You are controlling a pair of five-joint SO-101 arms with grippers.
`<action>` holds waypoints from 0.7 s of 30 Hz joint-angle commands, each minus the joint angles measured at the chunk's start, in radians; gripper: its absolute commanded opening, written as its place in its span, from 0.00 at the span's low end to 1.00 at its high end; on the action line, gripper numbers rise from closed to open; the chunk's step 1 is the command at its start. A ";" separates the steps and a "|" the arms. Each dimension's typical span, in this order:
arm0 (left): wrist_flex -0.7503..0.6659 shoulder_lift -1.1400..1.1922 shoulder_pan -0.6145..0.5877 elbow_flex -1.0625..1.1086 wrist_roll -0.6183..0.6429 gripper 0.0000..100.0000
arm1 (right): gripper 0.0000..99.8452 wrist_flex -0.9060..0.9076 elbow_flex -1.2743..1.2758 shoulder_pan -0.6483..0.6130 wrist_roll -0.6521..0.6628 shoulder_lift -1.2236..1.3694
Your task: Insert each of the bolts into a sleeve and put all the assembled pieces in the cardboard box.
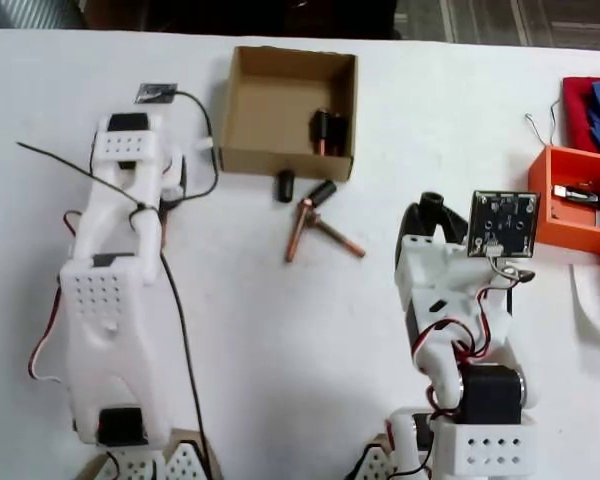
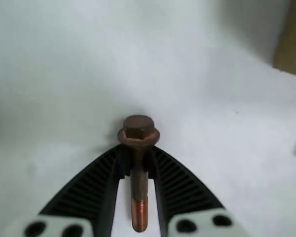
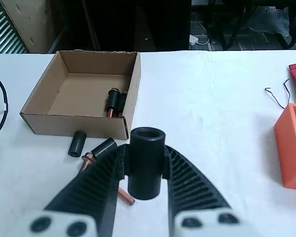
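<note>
Firmly gripped, bolt [image 2: 138, 132] in left claw [image 2: 137, 154], sleeve [image 3: 147, 165] in right claw [image 3: 145, 153]

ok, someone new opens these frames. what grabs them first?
The left tool grips a copper bolt by its shank, and the right tool clamps a black sleeve. The cardboard box holds two assembled pieces, with two loose bolts and two sleeves just outside it.

I see an orange bin [image 1: 570, 238] on the white surface [image 1: 280, 380], with a red cloth [image 1: 577, 105] just behind it.
</note>
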 commanded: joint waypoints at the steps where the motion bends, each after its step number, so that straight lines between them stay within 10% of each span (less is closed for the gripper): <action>1: 0.018 -0.003 -0.003 -0.051 0.008 0.11 | 0.02 -0.004 -0.009 0.008 -0.008 -0.016; 21: 0.038 0.058 -0.003 -0.151 -0.068 0.13 | 0.02 -0.004 -0.009 0.008 -0.006 -0.016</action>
